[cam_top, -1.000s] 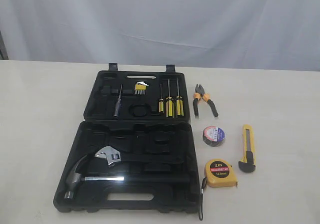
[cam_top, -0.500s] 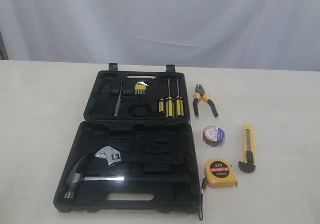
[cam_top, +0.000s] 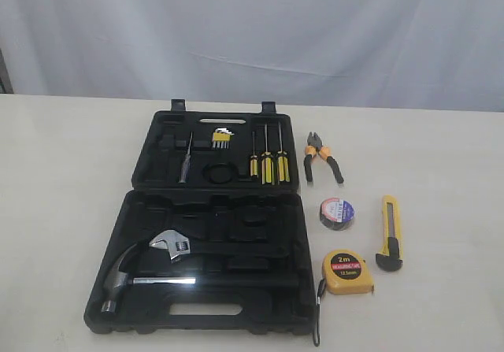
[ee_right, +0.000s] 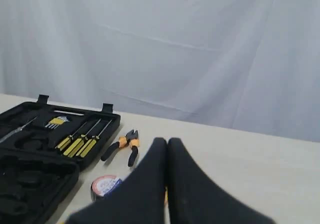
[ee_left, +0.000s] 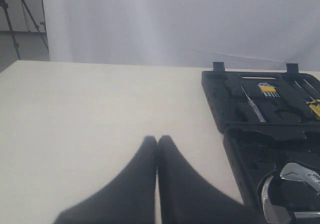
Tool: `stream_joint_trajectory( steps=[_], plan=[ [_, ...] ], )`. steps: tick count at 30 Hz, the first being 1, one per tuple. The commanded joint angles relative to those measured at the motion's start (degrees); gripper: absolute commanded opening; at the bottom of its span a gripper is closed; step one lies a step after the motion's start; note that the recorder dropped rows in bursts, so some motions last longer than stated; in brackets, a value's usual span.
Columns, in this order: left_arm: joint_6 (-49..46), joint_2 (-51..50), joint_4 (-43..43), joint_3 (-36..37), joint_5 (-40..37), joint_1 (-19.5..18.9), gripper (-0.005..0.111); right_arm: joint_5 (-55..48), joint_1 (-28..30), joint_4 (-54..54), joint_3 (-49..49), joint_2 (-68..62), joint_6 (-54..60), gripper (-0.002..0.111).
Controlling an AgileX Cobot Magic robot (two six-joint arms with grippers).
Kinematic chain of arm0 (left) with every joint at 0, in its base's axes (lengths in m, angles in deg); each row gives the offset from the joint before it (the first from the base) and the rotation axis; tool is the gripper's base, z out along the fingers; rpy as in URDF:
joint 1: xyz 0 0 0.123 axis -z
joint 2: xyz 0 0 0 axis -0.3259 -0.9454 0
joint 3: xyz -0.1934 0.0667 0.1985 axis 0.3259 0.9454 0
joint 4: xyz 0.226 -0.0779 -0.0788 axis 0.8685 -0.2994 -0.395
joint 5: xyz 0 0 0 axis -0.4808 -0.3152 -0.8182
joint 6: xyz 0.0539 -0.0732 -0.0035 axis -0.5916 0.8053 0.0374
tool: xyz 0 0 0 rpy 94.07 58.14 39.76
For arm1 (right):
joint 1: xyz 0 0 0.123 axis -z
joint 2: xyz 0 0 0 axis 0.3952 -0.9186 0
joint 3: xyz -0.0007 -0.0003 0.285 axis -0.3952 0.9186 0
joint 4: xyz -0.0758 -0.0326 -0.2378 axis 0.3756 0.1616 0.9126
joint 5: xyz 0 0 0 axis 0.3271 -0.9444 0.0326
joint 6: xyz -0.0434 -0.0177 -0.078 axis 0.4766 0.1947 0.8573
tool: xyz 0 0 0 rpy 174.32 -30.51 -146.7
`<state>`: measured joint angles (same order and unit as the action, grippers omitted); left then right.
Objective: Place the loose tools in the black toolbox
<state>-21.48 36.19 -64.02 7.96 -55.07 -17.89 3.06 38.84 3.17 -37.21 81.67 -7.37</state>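
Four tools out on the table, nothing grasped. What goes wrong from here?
1. Tape measure sits close beside the toolbox wall; a descending finger may strike the wall and shove the box.
2. Pliers and utility knife lie flat; a pinch could slip off them.
3. Left gripper and right gripper are both shut; descending unopened would just push tools.

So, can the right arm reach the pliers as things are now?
Probably yes. The pliers lie free on the table beside the black toolbox, nothing over them. The right hand is shut and would have to open first.
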Motion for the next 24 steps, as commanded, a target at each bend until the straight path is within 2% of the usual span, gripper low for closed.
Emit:
stream_joint_trajectory(
  steps=[1, 7, 9, 14, 17, 20, 24],
  plan=[
    [0.04, 0.16, -0.14, 0.12, -0.02, 0.12, 0.000, 5.16, 0.17, 0.19, 0.14, 0.39, -0.13, 0.000],
    [0.04, 0.16, -0.14, 0.12, -0.02, 0.12, 0.000, 17.19, 0.17, -3.61, 0.14, 0.39, -2.29, 0.000],
    [0.04, 0.16, -0.14, 0.12, -0.02, 0.12, 0.000, 17.00, 0.17, -4.13, 0.14, 0.39, -3.45, 0.000],
    [0.04, 0.16, -0.14, 0.12, -0.02, 0.12, 0.000, 0.44, 0.17, -11.05, -5.31, 0.39, -7.99, 0.000],
    [0.04, 0.16, -0.14, 0.12, -0.02, 0.12, 0.000, -15.13, 0.17, -11.31, -12.38, -3.54, -9.66, 0.000],
    [0.04, 0.16, -0.14, 0.12, -0.02, 0.12, 0.000, -29.55, 0.17, -11.31, -20.84, -12.33, -10.46, 0.000],
    [0.04, 0.16, -0.14, 0.12, -0.02, 0.12, 0.000, -45.67, 0.17, -11.62, -32.48, -30.72, -10.35, 0.000]
  ],
)
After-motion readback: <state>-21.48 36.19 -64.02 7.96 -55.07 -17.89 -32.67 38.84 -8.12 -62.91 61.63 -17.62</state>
